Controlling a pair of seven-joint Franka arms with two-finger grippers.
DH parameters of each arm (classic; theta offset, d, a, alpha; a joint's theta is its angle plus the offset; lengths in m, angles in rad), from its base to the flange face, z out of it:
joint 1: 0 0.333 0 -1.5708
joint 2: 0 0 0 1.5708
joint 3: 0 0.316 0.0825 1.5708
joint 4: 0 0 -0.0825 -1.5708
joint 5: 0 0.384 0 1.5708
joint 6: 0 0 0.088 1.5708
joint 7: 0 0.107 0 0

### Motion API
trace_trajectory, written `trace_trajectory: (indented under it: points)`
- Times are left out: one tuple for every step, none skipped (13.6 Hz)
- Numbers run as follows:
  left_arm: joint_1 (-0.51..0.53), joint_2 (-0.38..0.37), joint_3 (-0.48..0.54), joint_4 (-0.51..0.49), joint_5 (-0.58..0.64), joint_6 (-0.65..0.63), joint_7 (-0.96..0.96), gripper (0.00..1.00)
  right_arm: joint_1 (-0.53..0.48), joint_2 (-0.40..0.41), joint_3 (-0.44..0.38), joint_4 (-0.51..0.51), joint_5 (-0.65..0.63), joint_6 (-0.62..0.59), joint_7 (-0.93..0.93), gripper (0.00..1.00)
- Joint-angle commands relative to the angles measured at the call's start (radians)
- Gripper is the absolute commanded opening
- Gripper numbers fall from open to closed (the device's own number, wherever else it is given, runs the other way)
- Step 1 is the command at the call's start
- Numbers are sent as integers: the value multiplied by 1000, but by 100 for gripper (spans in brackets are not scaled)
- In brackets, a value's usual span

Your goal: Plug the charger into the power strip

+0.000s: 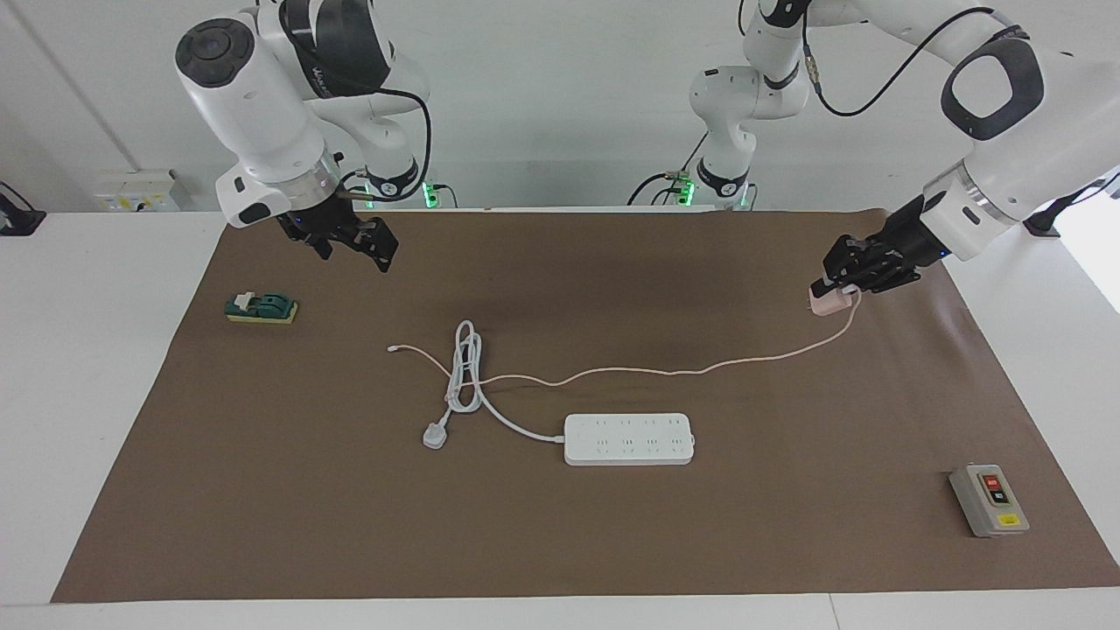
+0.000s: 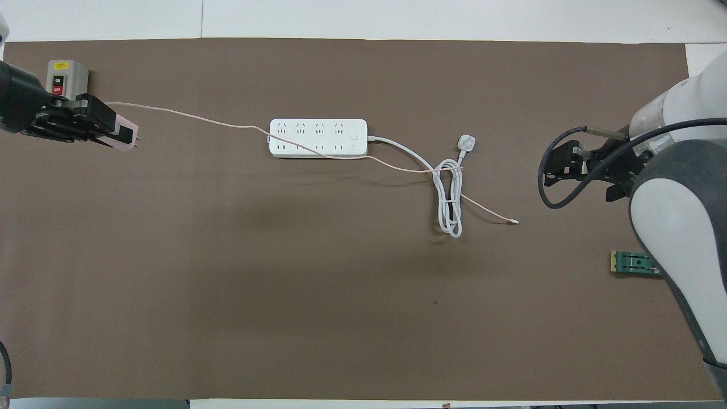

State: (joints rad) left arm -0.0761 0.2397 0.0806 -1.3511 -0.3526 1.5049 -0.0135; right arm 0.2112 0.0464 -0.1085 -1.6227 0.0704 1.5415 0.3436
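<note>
The power strip [image 1: 629, 439] [image 2: 318, 138] lies flat near the middle of the brown mat, sockets up. My left gripper [image 1: 831, 289] [image 2: 111, 126] hangs over the mat toward the left arm's end, shut on the small pink charger [image 1: 825, 304] [image 2: 126, 132]. The charger's prongs point toward the strip. Its thin pink cable [image 1: 665, 372] [image 2: 199, 118] sags down from the charger and trails to the coiled white cord [image 1: 464, 372] [image 2: 448, 199], crossing it. My right gripper [image 1: 354, 254] [image 2: 576, 179] hovers open with nothing in it, over the mat toward the right arm's end.
The strip's thick cord ends in a white three-pin plug [image 1: 435, 435] [image 2: 466, 142]. A grey box with red and black buttons [image 1: 989, 500] [image 2: 66, 76] sits at the left arm's end, farther from the robots. A green block [image 1: 261, 307] [image 2: 631, 263] lies at the right arm's end.
</note>
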Motion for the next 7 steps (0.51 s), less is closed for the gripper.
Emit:
trace_trajectory:
  points:
    - [-16, 7, 1, 35, 92, -34, -71, 0, -22, -48, 12, -40, -49, -17, -93, 100]
    - [-16, 6, 1, 35, 93, -38, -71, 0, -38, -57, 13, -52, -49, -23, -122, 100]
    - [-17, 4, 1, 33, 98, -41, -72, 0, -50, -68, 13, -65, -49, -24, -165, 100]
    - [-19, 4, -2, 33, 106, -40, -74, 0, -53, -69, 10, -65, -50, -30, -188, 100]
    - [-22, 4, -2, 33, 115, -40, -92, 0, -55, -69, 10, -63, -49, -52, -180, 100]
    - [-33, 3, 4, 35, 163, -44, -88, 0, -67, -71, 7, -62, -47, -75, -181, 100]
    - [-34, 0, -4, 38, 225, -46, -85, 0, -73, -71, 7, -60, -47, -87, -181, 100]
